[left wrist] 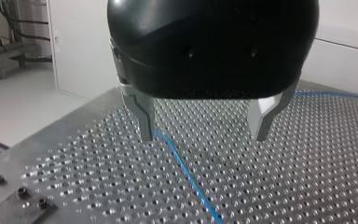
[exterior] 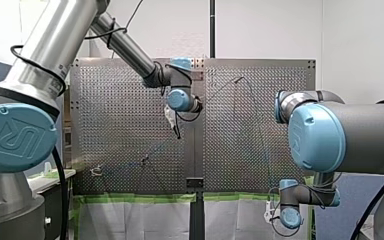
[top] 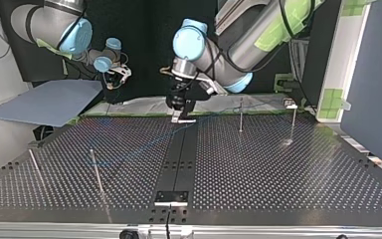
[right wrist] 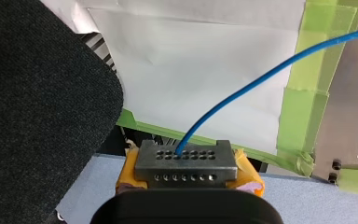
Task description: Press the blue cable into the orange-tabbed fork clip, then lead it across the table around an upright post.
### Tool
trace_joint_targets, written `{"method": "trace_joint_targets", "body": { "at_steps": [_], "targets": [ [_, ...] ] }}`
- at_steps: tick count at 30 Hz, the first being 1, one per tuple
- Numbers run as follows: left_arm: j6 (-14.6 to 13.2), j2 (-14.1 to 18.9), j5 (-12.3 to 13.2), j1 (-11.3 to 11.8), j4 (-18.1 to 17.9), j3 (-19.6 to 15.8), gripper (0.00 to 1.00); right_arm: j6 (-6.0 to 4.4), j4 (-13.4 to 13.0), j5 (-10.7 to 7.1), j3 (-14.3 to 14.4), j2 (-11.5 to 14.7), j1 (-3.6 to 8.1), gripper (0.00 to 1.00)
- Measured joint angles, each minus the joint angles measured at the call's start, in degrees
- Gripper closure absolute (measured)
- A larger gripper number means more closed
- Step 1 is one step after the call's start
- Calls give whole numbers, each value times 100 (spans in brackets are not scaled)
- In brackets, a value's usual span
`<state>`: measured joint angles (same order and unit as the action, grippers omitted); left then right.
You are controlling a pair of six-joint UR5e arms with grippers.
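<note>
The thin blue cable (left wrist: 186, 170) lies on the perforated table (left wrist: 307, 177) and passes just inside one metal finger (left wrist: 143, 119) of my left gripper (left wrist: 204, 123). That gripper is open and hovers low over the table's middle (exterior: 172, 122) (top: 181, 118). My right gripper (right wrist: 186, 156), with yellow pads, is shut on the blue cable (right wrist: 261, 77) off the table's edge (exterior: 271, 212) (top: 122, 74). A small clip (top: 289, 103) stands at the top view's far right. Near it stands an upright post (top: 240, 115); the cable (top: 129, 148) shows only faintly across the plate.
More thin posts stand on the plate (top: 293, 124) (top: 97, 172) (top: 34, 168). A black centre strip (top: 179, 159) divides the table. Green tape and white sheeting (right wrist: 303, 93) line the edge beside my right gripper, and a grey board (top: 49, 102) lies under it.
</note>
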<state>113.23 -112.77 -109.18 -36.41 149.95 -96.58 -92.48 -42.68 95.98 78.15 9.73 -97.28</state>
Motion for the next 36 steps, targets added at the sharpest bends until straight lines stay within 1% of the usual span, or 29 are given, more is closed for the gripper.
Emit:
{"method": "trace_joint_targets", "body": {
  "at_steps": [13,18,23,36],
  "targets": [
    [-103,-2,593,595,-597,-597,1,0,4,0,0,-1,-6,100],
    [-104,-2,712,805,-862,-861,1,0,3,-4,0,0,-6,100],
    [-106,-1,733,847,-1086,-1086,1,4,-2,-4,-1,0,-10,100],
    [-108,-2,736,852,-1683,-1683,1,9,4,-9,-2,1,-15,100]
  ]
}}
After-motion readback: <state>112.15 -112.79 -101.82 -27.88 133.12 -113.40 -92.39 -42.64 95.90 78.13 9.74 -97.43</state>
